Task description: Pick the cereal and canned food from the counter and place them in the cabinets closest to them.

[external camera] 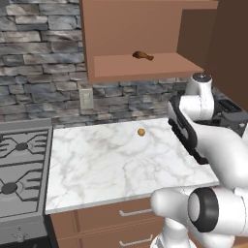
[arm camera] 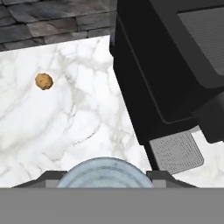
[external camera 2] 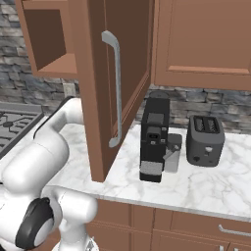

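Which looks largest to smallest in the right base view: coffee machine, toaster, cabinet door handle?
1. Handle: longest, but thin and nearest the camera, so unsure.
2. Coffee machine: bulkiest and taller than the toaster.
3. Toaster: smallest, and stands slightly farther back.

Can (arm camera: 105,173) is a round silvery-blue lid sitting right between the claw's (arm camera: 105,175) tips, above the white marble worktop (arm camera: 65,122). Brown cabinet (external camera: 145,68) hangs open.

**Bystanders in the kitchen**

A grey stovetop (external camera: 19,169) is sitting at lower left. A small brown ball (external camera: 141,131) is lying mid-frame. A black coffee machine (external camera 2: 154,139) is standing just left of a dark toaster (external camera 2: 205,140).
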Motion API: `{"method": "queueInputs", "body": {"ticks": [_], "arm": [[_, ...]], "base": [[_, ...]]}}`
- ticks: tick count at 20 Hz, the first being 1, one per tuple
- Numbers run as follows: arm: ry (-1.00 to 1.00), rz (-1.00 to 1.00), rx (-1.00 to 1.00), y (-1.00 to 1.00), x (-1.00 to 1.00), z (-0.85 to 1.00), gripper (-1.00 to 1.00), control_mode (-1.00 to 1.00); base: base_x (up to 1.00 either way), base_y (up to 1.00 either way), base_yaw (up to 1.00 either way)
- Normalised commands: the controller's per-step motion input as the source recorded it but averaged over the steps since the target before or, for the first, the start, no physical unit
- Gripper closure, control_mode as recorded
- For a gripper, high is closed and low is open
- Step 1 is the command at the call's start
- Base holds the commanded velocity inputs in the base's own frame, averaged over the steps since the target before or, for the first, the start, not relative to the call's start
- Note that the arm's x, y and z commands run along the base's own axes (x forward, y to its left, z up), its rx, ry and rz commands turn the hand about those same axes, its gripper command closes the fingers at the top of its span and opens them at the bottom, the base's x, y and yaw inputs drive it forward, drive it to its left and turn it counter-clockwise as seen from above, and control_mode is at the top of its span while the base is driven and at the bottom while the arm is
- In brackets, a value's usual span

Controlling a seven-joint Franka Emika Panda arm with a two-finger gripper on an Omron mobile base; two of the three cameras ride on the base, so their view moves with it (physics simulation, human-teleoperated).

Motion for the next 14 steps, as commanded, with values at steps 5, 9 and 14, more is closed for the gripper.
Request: {"method": "queueInputs", "body": {"ticks": [5, 9, 14], "arm": [[0.0, 0.0, 0.0, 0.15, -0.36, 0.52, 1.0, -1.0], [-0.01, 0.0, 0.0, 0.19, -0.44, 0.49, 1.0, -1.0], [-0.03, 0.0, 0.0, 0.2, -0.47, 0.46, 1.0, -1.0]], "base": [[0.0, 0.0, 0.0], [0.0, 0.0, 0.0], [0.0, 0.0, 0.0]]}}
